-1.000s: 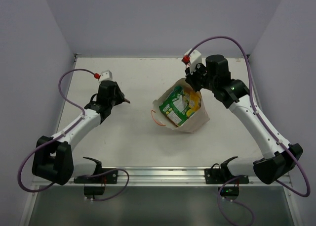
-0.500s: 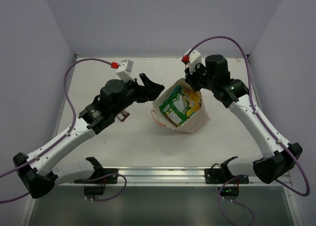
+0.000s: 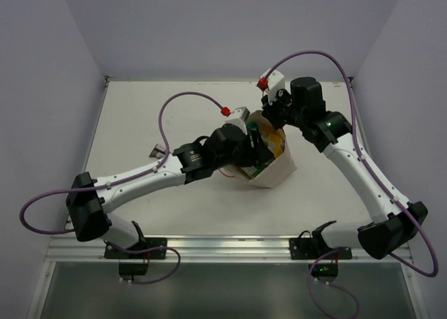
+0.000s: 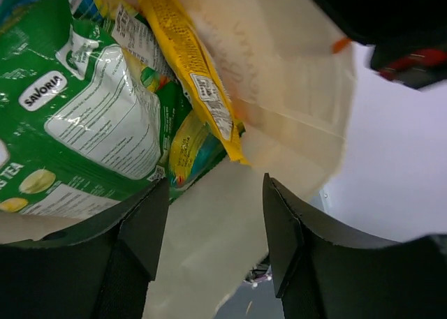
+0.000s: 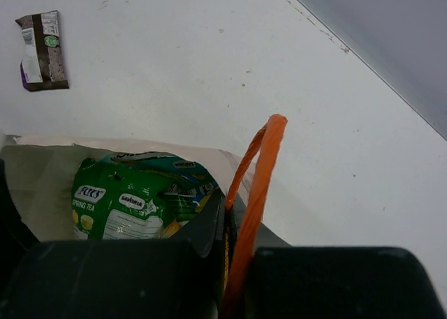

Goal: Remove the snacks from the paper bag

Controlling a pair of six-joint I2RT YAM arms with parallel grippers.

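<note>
The paper bag [image 3: 279, 169] stands tilted at mid table with its mouth open toward the left. My right gripper [image 3: 272, 114] is shut on the bag's far rim beside the orange handle [image 5: 257, 172]; in the right wrist view the jaws [image 5: 225, 242] pinch the paper edge. My left gripper [image 3: 259, 156] is open and empty inside the bag's mouth. In the left wrist view its fingers [image 4: 143, 228] straddle the beige bag wall [image 4: 209, 249], just below a green-white pouch [image 4: 84, 123] and a yellow packet [image 4: 188, 61]. The green pouch also shows in the right wrist view [image 5: 129, 204].
A dark brown bar [image 3: 155, 151] lies on the table left of the bag, also in the right wrist view [image 5: 42, 50]. A second orange handle loop [image 3: 222, 171] hangs at the bag's near-left side. Walls enclose the table on three sides.
My left arm has swung from the table's left side across to the bag and put its open gripper into the mouth. The brown bar stays where that gripper was. The right arm has not moved.
</note>
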